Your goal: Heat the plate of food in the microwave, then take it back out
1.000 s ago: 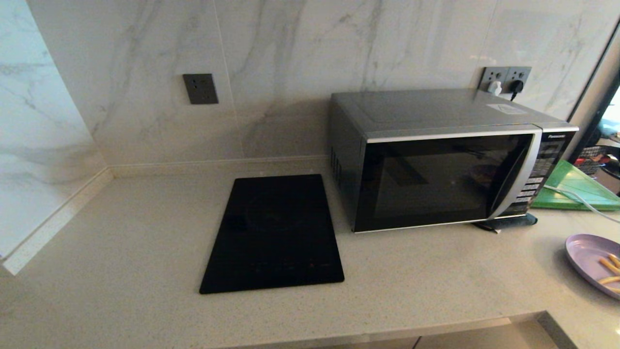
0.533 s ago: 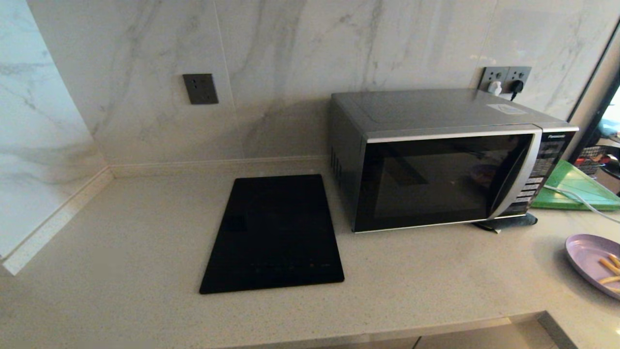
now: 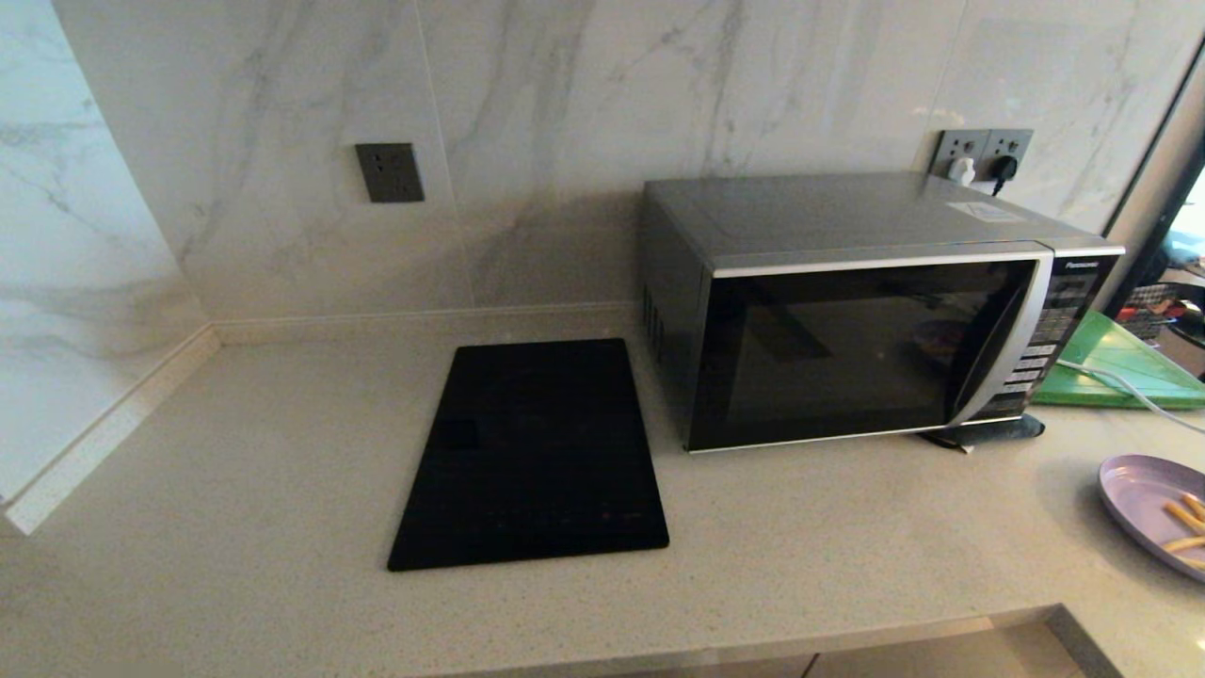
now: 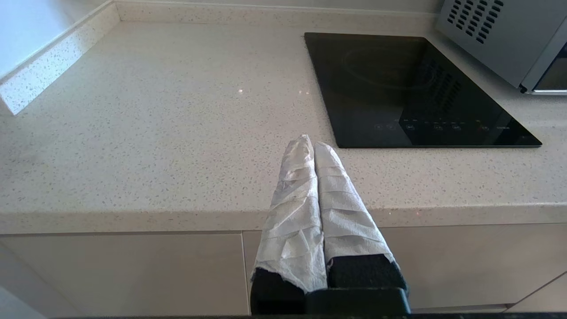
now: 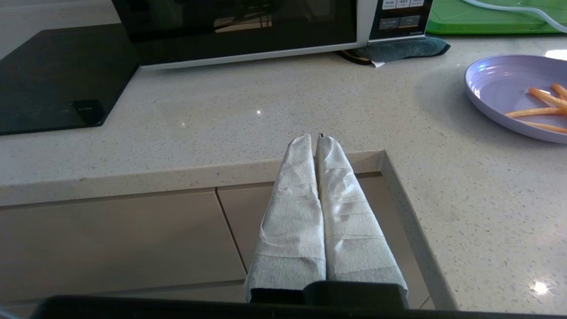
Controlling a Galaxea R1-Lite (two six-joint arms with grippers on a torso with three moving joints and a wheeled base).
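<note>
The silver-grey microwave (image 3: 866, 311) stands at the back right of the counter with its dark glass door closed; its lower front also shows in the right wrist view (image 5: 248, 31). The lavender plate of food (image 3: 1153, 508), holding a few orange fries, rests on the counter at the far right, also seen as the plate (image 5: 509, 88). My left gripper (image 4: 311, 144) is shut and empty, held before the counter's front edge, left of the cooktop. My right gripper (image 5: 313, 138) is shut and empty at the counter's front edge, below and left of the plate. Neither arm shows in the head view.
A flat black cooktop (image 3: 532, 452) lies left of the microwave. A green board (image 3: 1116, 363) with a white cable sits right of it, and a dark cloth (image 3: 988, 431) lies under its front right corner. The counter steps inward at the front right (image 5: 390, 168).
</note>
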